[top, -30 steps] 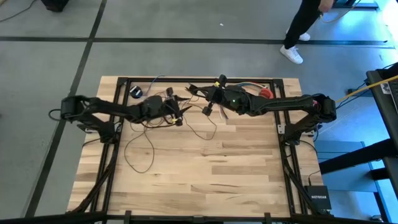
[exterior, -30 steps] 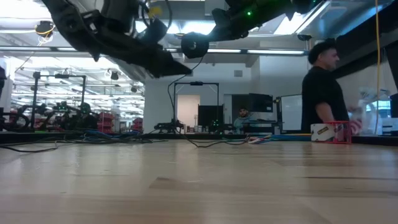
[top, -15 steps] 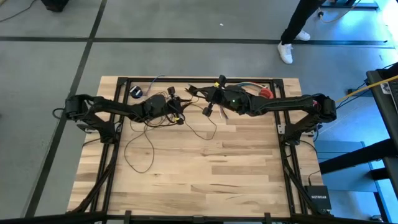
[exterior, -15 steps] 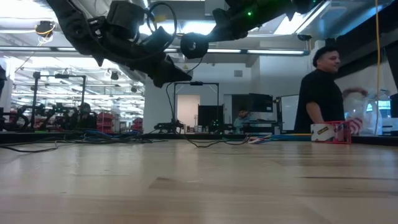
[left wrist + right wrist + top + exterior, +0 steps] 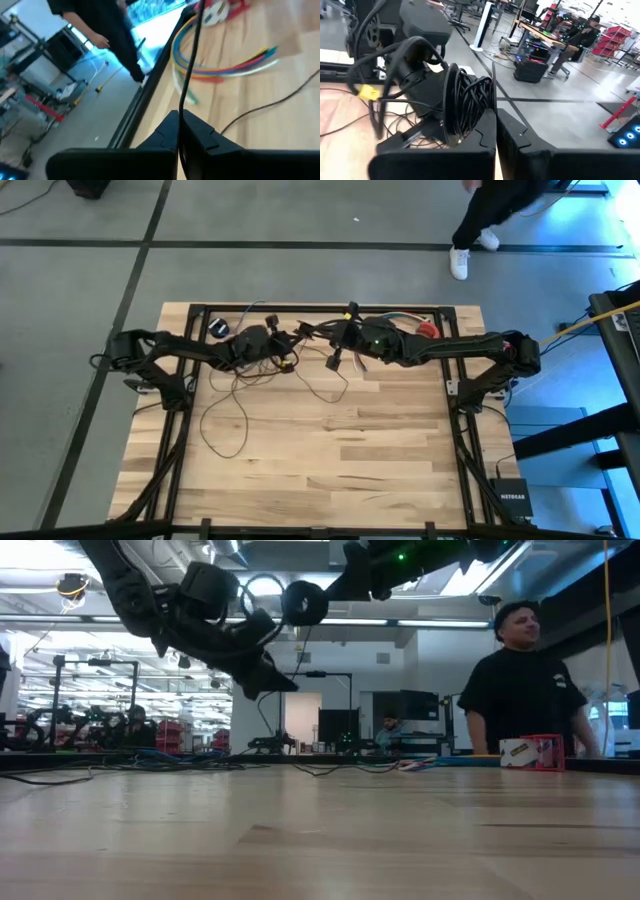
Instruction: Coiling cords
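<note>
On the near half of the desk [image 5: 330, 470] nothing of mine lies yet; the bare boards run up to a long slack loop of the cord [image 5: 222, 430] sagging toward the left edge, uncoiled. More loose strands wander across the middle of the desk beneath my arms, so I judge a good share of the job is left.

Farther back, near the far edge, both arms meet above the desk. My left pincer [image 5: 178, 131] is pinched tight on a single strand of the cord, which runs straight out between its tips. My right pincer [image 5: 495, 116] is closed too, and it grips a black spool, the cord wound untidily between its two discs. That winding is the part done; I reckon it holds perhaps half the length, though I cannot tell exactly.

What remains, as I see it, is to feed the slack on the desk onto that spool, turn after turn, down to the puck [image 5: 218, 328] lying by the far left corner.

Beyond the far edge a person [image 5: 525, 690] stands.
</note>
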### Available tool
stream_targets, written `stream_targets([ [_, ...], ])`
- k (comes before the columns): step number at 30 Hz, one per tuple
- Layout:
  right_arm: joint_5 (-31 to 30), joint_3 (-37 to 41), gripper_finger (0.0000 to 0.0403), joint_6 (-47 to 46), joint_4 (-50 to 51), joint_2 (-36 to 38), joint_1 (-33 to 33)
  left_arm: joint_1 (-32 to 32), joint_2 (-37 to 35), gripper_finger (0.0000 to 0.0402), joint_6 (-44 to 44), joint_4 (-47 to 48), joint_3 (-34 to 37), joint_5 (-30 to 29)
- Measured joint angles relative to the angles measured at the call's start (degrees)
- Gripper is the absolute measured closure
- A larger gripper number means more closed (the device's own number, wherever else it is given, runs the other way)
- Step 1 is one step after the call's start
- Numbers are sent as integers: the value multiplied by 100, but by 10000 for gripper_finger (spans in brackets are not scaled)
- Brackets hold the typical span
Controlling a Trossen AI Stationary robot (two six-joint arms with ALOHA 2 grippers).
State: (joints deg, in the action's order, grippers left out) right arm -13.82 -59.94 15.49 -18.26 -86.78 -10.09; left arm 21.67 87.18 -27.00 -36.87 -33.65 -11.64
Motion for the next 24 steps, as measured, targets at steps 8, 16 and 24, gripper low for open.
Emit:
stream_targets([
  [8,-5,4,402,76,218,0,-7,365,-70,394,2,443,-2,-95],
  [16,-22,2,402,369,627,4,-7,335,-959,399,3,1034,0,-286],
  [24,-50,2,402,524,853,4,-7,436,-1999,397,142,1743,2,-269],
])
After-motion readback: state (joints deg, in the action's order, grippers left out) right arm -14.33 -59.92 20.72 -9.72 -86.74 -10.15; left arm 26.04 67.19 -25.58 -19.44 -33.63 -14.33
